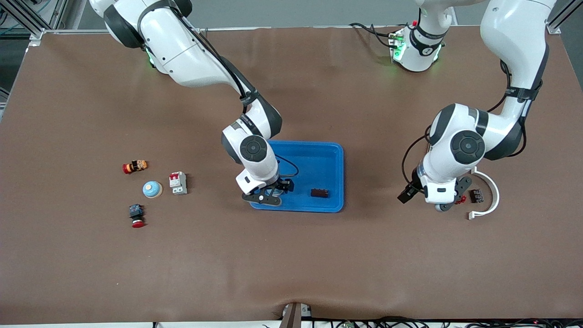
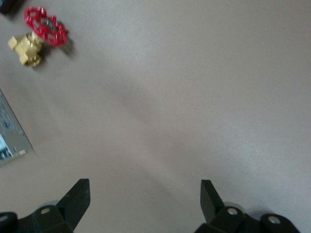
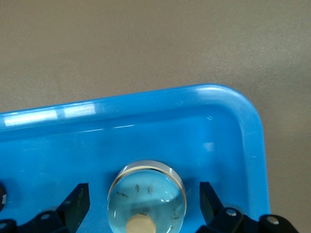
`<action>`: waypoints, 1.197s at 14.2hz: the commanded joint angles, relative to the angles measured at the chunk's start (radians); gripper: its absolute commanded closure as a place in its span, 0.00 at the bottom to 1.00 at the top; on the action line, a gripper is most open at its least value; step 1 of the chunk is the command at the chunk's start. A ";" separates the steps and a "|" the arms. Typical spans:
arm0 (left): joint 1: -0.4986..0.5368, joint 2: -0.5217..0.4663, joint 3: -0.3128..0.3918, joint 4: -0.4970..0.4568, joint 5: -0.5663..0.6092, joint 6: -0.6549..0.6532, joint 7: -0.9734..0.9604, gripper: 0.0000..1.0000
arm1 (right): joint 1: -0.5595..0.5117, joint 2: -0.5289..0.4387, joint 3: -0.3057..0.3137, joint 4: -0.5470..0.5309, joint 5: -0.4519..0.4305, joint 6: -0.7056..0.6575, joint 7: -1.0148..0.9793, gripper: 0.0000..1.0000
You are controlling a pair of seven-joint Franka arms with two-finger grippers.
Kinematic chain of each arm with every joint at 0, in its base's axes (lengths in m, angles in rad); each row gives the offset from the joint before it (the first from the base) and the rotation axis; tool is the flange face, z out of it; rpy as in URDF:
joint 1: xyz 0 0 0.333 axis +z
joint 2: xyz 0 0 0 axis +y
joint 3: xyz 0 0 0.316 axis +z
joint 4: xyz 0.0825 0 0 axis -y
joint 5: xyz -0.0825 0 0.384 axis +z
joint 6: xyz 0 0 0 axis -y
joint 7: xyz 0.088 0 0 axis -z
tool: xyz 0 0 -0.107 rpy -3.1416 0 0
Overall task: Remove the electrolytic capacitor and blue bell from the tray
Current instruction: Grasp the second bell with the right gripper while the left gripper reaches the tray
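A light blue bell [image 3: 146,194] with a tan button stands on the floor of the blue tray [image 3: 146,99], in the corner toward the right arm's end. My right gripper [image 3: 144,195] is open, with a finger on each side of the bell and a gap at both sides. In the front view this gripper [image 1: 272,195] mostly hides the bell. A small dark brown block [image 1: 319,193] lies in the tray [image 1: 337,152]. A second light blue bell [image 1: 152,189] sits on the table. My left gripper [image 1: 448,202] is open and empty over bare table [image 2: 144,191].
A red-handled brass valve [image 2: 41,31], a small dark part [image 1: 476,196] and a white curved piece [image 1: 491,191] lie beside the left gripper. By the second bell are an orange-red switch [image 1: 135,166], a white-and-red breaker [image 1: 178,183] and a red push button [image 1: 136,216].
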 commanded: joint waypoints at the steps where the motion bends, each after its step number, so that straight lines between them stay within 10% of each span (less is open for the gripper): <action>1: -0.032 -0.009 -0.001 -0.001 0.022 -0.007 -0.104 0.00 | 0.014 0.019 -0.009 0.028 -0.023 0.003 0.022 0.00; 5: -0.069 0.004 -0.001 0.007 0.020 0.001 -0.225 0.00 | 0.014 0.019 -0.009 0.028 -0.026 0.003 0.021 0.00; 12: -0.142 0.037 -0.001 0.050 0.015 0.031 -0.498 0.00 | 0.012 0.018 -0.009 0.028 -0.026 0.003 0.018 0.47; 17: -0.204 0.060 -0.001 0.051 0.012 0.067 -0.653 0.00 | 0.008 -0.013 -0.005 0.028 -0.017 -0.015 0.015 0.49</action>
